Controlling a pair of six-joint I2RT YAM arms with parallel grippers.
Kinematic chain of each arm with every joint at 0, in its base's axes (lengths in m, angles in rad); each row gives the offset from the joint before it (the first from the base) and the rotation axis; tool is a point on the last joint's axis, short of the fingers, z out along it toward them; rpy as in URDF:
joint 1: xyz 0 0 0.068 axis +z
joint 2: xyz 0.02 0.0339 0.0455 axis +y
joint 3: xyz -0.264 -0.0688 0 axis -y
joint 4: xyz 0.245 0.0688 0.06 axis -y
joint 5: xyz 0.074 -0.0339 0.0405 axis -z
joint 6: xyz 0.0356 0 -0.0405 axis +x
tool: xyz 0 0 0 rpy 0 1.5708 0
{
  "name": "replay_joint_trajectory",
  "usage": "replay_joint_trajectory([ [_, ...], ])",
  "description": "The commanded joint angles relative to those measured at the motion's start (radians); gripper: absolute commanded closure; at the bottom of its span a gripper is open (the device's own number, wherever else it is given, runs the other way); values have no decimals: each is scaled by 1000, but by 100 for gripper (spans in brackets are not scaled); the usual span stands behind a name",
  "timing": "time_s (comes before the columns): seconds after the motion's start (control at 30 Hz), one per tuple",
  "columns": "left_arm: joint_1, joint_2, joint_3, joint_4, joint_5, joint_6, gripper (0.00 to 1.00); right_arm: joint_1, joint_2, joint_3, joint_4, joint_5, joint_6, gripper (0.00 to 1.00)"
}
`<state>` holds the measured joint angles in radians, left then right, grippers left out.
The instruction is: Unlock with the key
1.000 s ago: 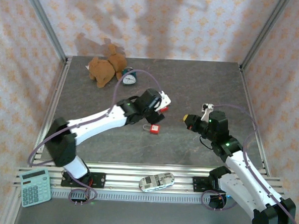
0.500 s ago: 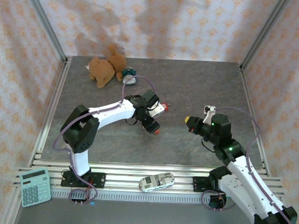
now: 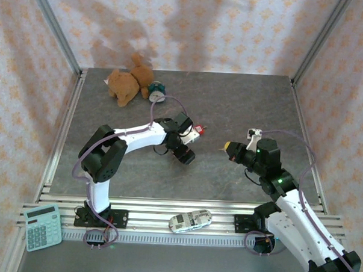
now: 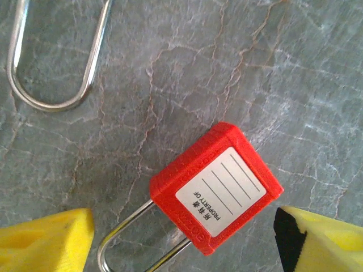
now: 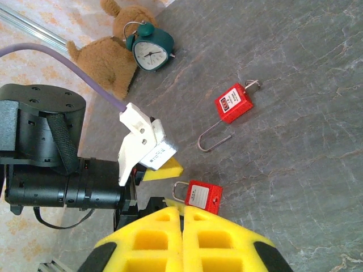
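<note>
Red padlock (image 4: 218, 187) lies flat on the grey table (image 4: 295, 68) straight under my left gripper (image 4: 184, 226), in the gap between its spread yellow fingers (image 4: 45, 238). Its long axis runs slantwise across that gap, shackle (image 4: 113, 249) toward one finger, body toward the other. My right gripper (image 5: 182, 218), pressed shut, hangs apart from it, so the left is nearer; I'd square the wrist before closing.

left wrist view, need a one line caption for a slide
Open left gripper poised either side of a red padlock lying label-up on the grey table, another steel shackle nearby.
</note>
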<state>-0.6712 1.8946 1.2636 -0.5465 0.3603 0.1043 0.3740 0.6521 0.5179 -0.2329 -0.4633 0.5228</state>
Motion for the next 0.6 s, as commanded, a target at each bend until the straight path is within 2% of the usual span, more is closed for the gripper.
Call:
replay_joint_trajectory([
  [0.0, 10, -18, -24, 8, 5, -38, 17, 3, -15, 4, -12, 3, 5, 100],
  [0.23, -18, -74, -80, 5, 34, -87, 20, 3, -16, 1, -1, -1, 3, 100],
  [0.47, -119, -103, -98, 6, 17, -116, 20, 2, -15, -7, 16, -6, 7, 100],
  [0.57, -133, -97, -84, -20, -69, -118, 20, 2, -16, -6, 9, -1, -1, 100],
])
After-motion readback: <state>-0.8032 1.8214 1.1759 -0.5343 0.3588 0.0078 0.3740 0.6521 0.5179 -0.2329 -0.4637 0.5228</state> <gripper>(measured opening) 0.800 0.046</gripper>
